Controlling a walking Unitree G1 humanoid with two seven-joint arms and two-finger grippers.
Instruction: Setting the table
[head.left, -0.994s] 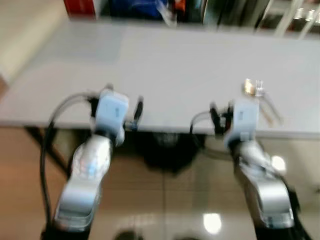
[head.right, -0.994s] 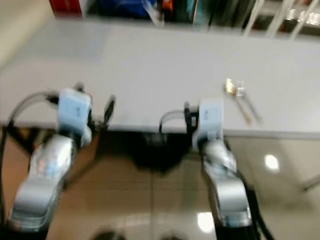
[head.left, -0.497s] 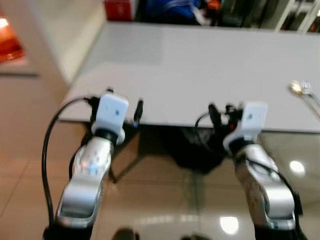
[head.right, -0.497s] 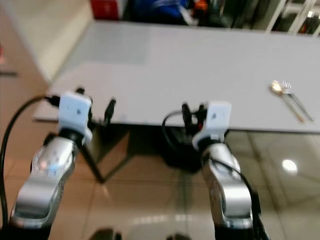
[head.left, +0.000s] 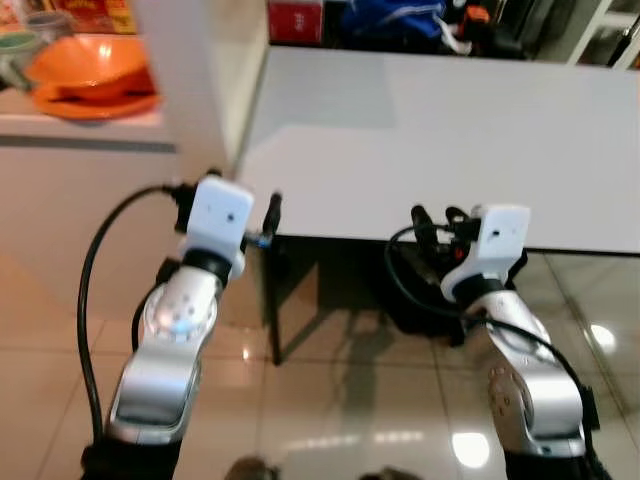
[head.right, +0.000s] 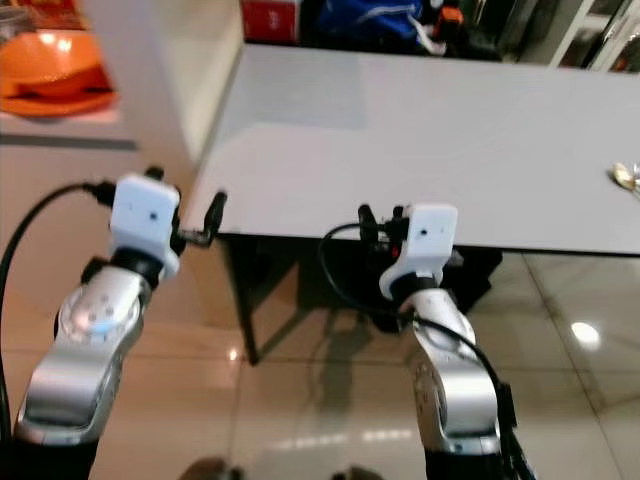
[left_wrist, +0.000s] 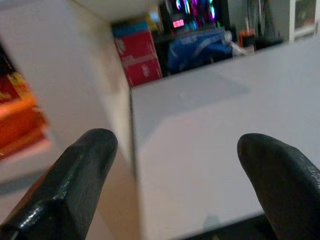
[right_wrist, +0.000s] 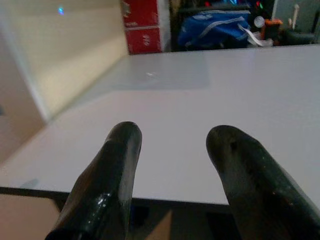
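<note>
White table (head.left: 450, 130) stands on glossy tiled floor (head.left: 330, 400) beside counter (head.left: 90, 180).

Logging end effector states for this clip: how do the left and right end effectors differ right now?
The left end effector has its fingers spread wide; the right end effector holds its fingers closer together, though also open. The left sits off the white table's near-left corner; the right faces the middle of its near edge. Both are empty, black-fingered, and short of the tabletop.

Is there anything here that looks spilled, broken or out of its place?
Nothing stands out. The grey table shows no spill or damage, and the orange bowls sit stacked on the counter beside it. Both the left gripper and the right gripper are open and hold nothing.
</note>
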